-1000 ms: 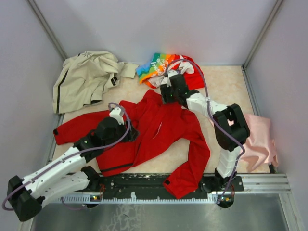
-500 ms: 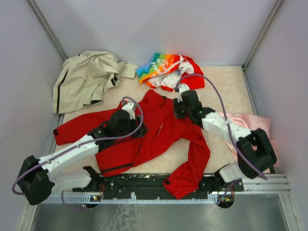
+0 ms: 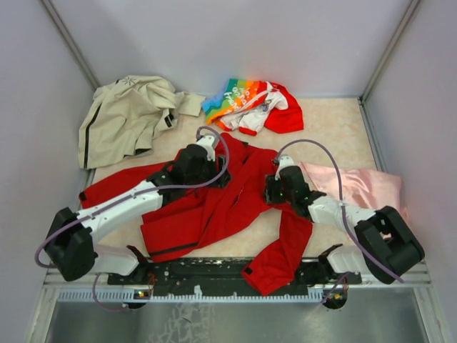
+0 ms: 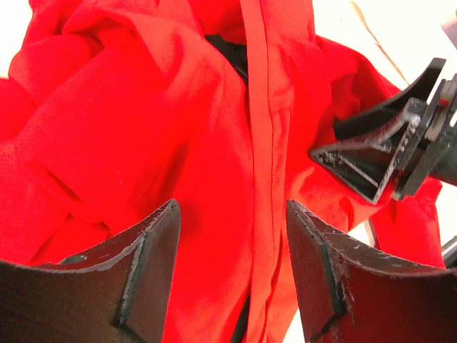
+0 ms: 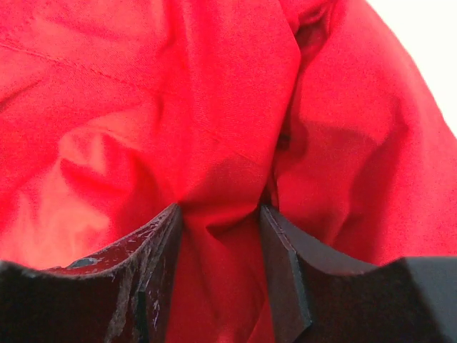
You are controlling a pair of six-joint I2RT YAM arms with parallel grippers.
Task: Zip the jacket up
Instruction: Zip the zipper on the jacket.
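Around red jacket [image 3: 211, 214]: beige jacket [image 3: 125, 118], rainbow garment [image 3: 246, 103], perhaps pink cloth [image 3: 360, 187]

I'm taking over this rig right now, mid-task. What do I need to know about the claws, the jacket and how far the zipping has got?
Left claw: open, jaws wide, over the front seam of the jacket, holding nothing.
Right claw: part open, down at the jacket with loose cloth between its fingers.
Jacket: crumpled mid-table, sleeves spread out, black lining showing at the hem.
Done: both claws are at the jacket's front; no zipping is visible.
Left: find the zip pull, which is not in view, flatten the front, then zip up.
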